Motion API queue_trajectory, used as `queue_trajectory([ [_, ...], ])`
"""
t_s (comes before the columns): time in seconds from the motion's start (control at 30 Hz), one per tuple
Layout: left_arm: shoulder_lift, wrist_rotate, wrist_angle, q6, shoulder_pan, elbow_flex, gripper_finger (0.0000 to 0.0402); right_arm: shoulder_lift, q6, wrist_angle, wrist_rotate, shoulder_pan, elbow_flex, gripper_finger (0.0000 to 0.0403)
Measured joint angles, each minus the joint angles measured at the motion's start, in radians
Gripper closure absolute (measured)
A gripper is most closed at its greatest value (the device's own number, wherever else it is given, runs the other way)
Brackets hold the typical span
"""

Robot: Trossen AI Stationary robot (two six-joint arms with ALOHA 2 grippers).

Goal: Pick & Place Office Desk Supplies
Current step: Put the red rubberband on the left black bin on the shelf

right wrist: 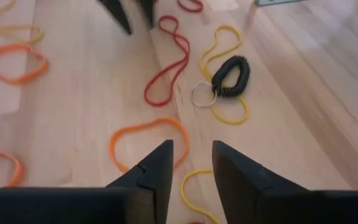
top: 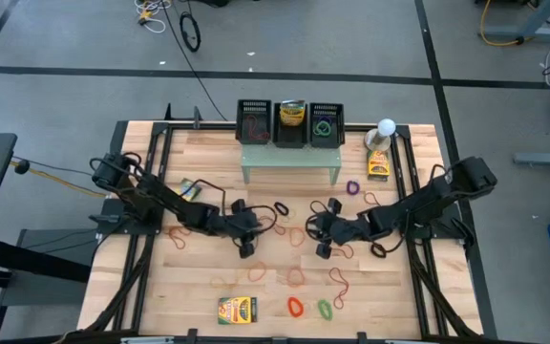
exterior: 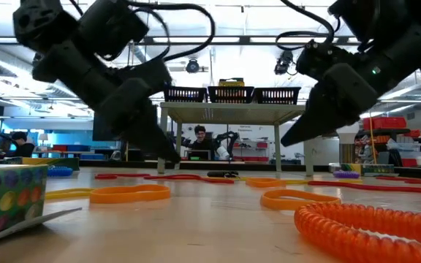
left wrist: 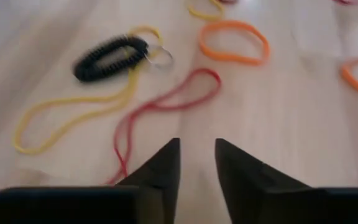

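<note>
Both grippers hover low over the middle of the worktop [top: 208, 296], facing each other. The left gripper [left wrist: 197, 155] has its fingers slightly spread, empty, above a red rubber band [left wrist: 166, 102]. The right gripper [right wrist: 191, 158], fingers likewise parted and empty, hangs over an orange rubber band [right wrist: 148, 140] beside a black coil keyring [right wrist: 232, 74].

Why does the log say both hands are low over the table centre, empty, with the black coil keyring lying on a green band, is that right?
Not green: the black coil keyring lies on a yellow band, as the right wrist view shows. Left hand and right hand are low over the centre and empty.
</note>
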Motion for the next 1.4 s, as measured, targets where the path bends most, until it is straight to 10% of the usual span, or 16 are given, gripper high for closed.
queue_trajectory([
  [0.17, 0.014, -0.115, -0.062, 0.015, 0.023, 0.05, 0.0232, 0.028, -0.037, 0.051, -0.002, -0.007, 0.0, 0.0275],
  [0.4, 0.046, 0.01, -0.125, -0.028, 0.089, 0.064, 0.0206, 0.03, -0.147, 0.1, -0.002, -0.013, 0.0, 0.0275],
  [0.83, 0.015, 0.103, -0.216, -0.034, 0.125, 0.064, 0.0394, 0.03, -0.165, 0.125, 0.039, -0.04, 0.0, 0.0275],
  [1.13, -0.275, -0.009, -0.234, 0.029, 0.129, 0.057, 0.0398, 0.03, -0.166, 0.131, 0.035, -0.04, 0.0, 0.0275],
  [1.4, -0.571, 0.087, -0.278, 0.178, 0.336, 0.071, 0.0399, 0.03, -0.166, 0.133, 0.034, -0.04, 0.0, 0.0275],
])
